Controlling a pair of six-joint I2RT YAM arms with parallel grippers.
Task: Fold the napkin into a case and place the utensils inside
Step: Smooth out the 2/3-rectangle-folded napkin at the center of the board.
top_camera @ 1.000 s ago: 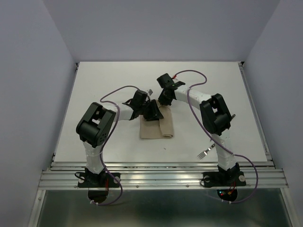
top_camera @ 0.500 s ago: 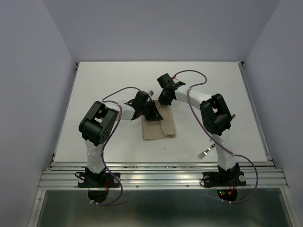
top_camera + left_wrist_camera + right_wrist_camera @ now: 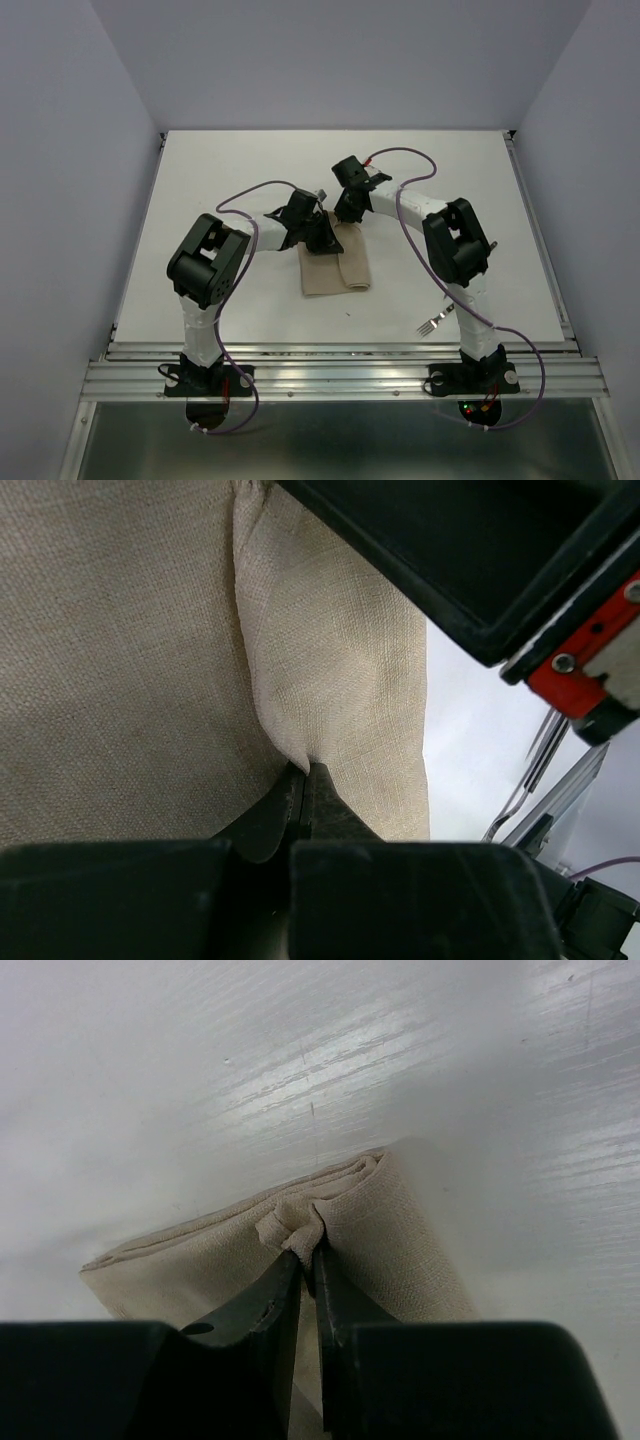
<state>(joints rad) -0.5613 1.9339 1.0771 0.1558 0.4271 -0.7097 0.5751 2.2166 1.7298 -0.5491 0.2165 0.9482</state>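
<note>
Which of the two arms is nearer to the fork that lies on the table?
Right. The fork lies just beside the lower link of the right arm. The left arm reaches to the napkin, well away from the fork.

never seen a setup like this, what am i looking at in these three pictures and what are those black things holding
These are two robot arms bolted at the near edge of a white table. The wide picture comes from a fixed camera above and behind them. The two close-ups come from a small camera on each wrist, so the black shapes at the bottom are that arm's own fingers. A folded beige napkin lies between the arms. The left gripper and the right gripper are each shut on a pinch of its cloth. A fork lies on the table beside the right arm's base, untouched.
</note>
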